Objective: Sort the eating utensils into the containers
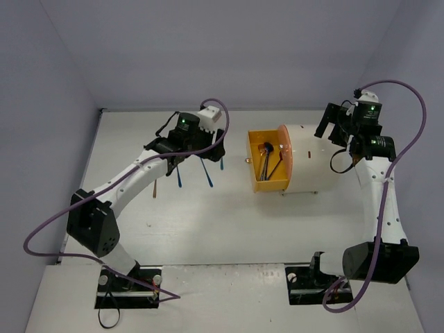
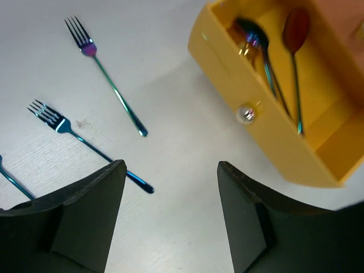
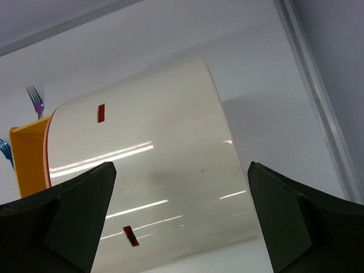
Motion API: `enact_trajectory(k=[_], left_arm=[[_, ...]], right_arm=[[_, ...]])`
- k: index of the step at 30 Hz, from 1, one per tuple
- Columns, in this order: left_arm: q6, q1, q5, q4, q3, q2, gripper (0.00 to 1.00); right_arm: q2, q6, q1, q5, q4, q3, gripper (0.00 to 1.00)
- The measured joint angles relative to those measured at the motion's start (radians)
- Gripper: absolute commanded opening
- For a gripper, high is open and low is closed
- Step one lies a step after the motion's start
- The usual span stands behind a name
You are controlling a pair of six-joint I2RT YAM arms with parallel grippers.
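The left gripper (image 2: pixel 170 170) hung over the table (image 2: pixel 182 108) with its jaws parted to a middling width and nothing between them. Ahead of the jaws and to the side away from the drawer lay two forks: a blue fork (image 2: pixel 85 145), whose handle end lay close by one fingertip, and farther out a purple-headed fork (image 2: pixel 108 74) with a teal handle. A third blue piece (image 2: pixel 11 177) showed only in part at the frame edge (what kind I could not tell).

On the other side of the jaws, ahead, stood the pulled-out orange drawer (image 2: pixel 273 133). Its front wall and small gold knob (image 2: pixel 245 114) stood between the jaws and the spoons (image 2: pixel 267 62) lying inside.

The right gripper (image 3: pixel 180 170) had its jaws spread as wide as they go, empty. The white cabinet (image 3: pixel 148 170) filled the gap between its fingers, its curved wall hiding most of the drawer beyond. From above, an orange utensil (image 1: pixel 157 186) lay beside the left arm, behind the jaws.
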Motion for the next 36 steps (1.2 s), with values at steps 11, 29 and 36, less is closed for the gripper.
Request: enact_trajectory(k=[11,29,36], left_arm=[[0.219,-0.011,0.310,0.117,-0.005,0.154,0.62],[0.361,-0.035,0.495,0.194,0.255,0.455,0.62],[0.391,-0.055,0.491,0.171,0.376,0.533,0.62]], right_arm=[[0.069,0.044,-0.083,-0.143,0.033,-0.004,1.00],[0.070,0.060,-0.096,-0.203,0.145,-0.096,1.00],[0.068,0.058,-0.105,-0.152,0.191,-0.117,1.00]])
